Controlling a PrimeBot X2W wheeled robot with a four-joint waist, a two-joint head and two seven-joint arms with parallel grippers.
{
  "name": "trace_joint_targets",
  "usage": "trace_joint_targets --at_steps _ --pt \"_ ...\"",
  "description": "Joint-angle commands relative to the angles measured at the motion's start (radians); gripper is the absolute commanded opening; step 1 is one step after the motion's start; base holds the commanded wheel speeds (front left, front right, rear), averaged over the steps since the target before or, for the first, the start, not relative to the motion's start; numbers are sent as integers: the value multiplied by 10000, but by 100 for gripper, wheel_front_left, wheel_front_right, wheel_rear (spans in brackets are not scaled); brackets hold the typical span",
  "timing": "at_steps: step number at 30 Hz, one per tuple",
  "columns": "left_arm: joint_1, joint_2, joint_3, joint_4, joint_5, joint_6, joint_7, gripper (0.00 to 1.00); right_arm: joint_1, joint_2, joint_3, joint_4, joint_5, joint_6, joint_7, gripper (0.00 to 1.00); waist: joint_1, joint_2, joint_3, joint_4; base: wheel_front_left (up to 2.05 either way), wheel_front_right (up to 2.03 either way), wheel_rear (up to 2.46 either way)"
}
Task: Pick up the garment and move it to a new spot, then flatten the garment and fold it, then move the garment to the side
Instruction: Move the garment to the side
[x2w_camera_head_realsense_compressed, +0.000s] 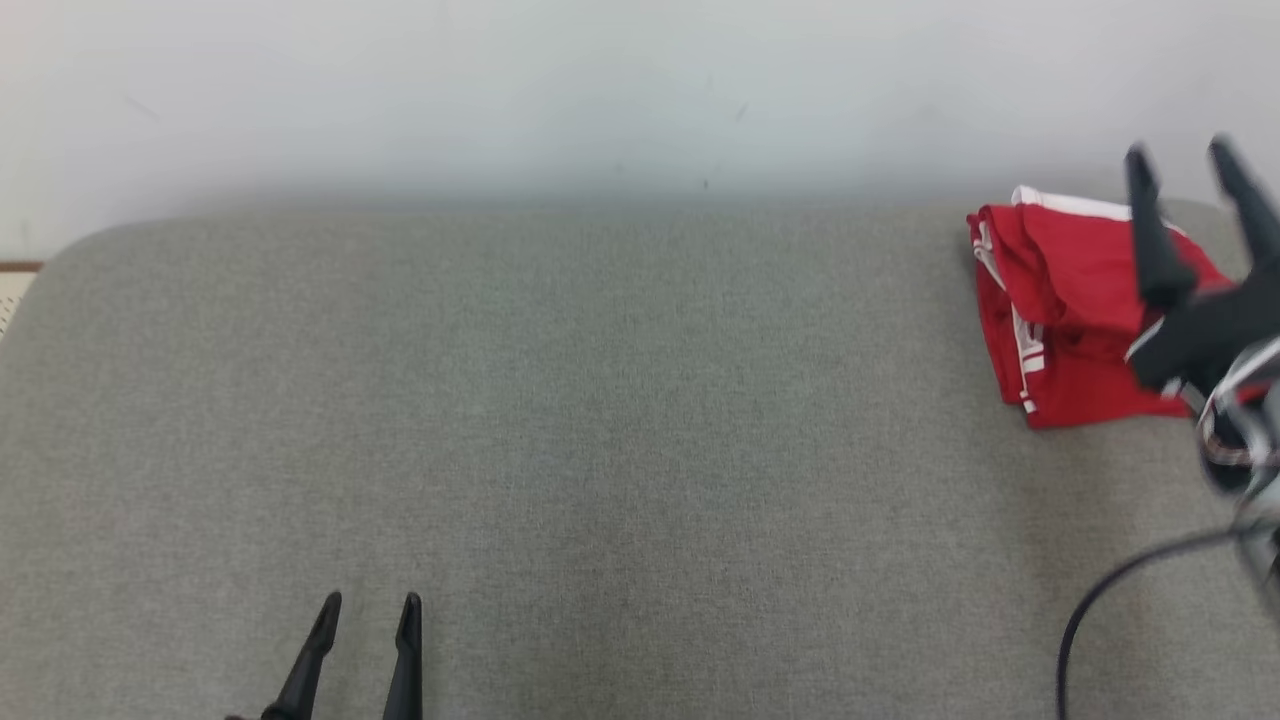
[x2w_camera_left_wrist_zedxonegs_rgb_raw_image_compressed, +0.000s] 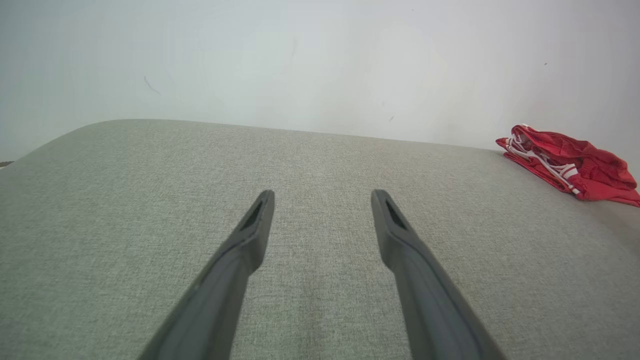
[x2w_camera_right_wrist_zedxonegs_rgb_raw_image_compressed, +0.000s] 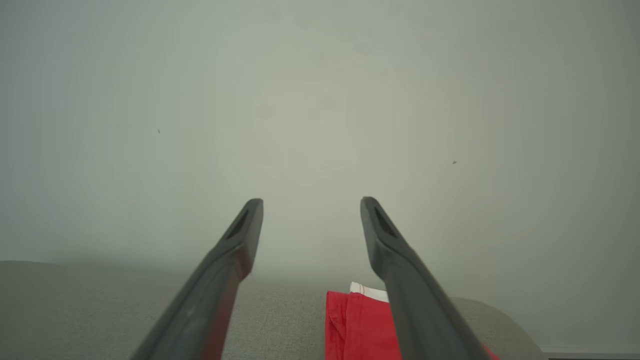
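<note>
The garment (x2w_camera_head_realsense_compressed: 1070, 310) is red with white stripes and lies folded in a small pile at the far right of the grey surface (x2w_camera_head_realsense_compressed: 600, 450). It also shows at the right edge of the left wrist view (x2w_camera_left_wrist_zedxonegs_rgb_raw_image_compressed: 570, 162) and low in the right wrist view (x2w_camera_right_wrist_zedxonegs_rgb_raw_image_compressed: 357, 325). My right gripper (x2w_camera_head_realsense_compressed: 1180, 165) hovers over the garment's right part, open and empty, fingers pointing toward the wall; in its own view the gripper (x2w_camera_right_wrist_zedxonegs_rgb_raw_image_compressed: 311, 202) holds nothing. My left gripper (x2w_camera_head_realsense_compressed: 375, 605) is open at the lower left, far from the garment, its fingers (x2w_camera_left_wrist_zedxonegs_rgb_raw_image_compressed: 255, 220) spread apart.
A pale wall (x2w_camera_head_realsense_compressed: 600, 90) runs behind the surface's far edge. The surface's rounded left corner (x2w_camera_head_realsense_compressed: 70, 250) and a bit of a cream, perforated object show at far left. A dark cable (x2w_camera_head_realsense_compressed: 1110, 590) loops from my right arm at the lower right.
</note>
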Motion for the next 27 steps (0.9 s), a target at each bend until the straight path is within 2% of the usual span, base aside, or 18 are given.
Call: trace_joint_targets --at_steps 1,4,5,12,17,18,27 --pt "270 8 10 45 -40 -4 -35 100 831 332 -601 -394 -436 -10 -5 100 2 1 -444 92 0 0 0" --pt "402 2 18 78 4 -4 -35 100 2333 1000 -1923 -1298 -1369 -10 -7 100 2 1 -757 144 0 0 0" --pt "402 2 18 78 4 -4 -35 100 2333 1000 -1923 -1298 -1369 -10 -7 100 2 1 -757 144 0 0 0" --pt "648 -28 198 10 -44 141 -35 100 5236 2581 -3883 -3273 -3559 -9 -5 100 2 1 -1126 231 0 0 0" --pt "789 -39 279 143 31 263 -35 100 6722 3524 -4382 -4252 -4771 -9 -7 100 2 1 -1268 342 0 0 0" --pt "849 -46 274 88 32 345 -35 100 7257 3911 -4508 -4527 -5202 -9 63 100 2 1 -1313 393 0 0 0" --pt "1070 -58 471 68 -86 488 -35 100 9170 5130 -5004 -5409 -6445 -9 322 100 2 1 -1427 463 0 0 0"
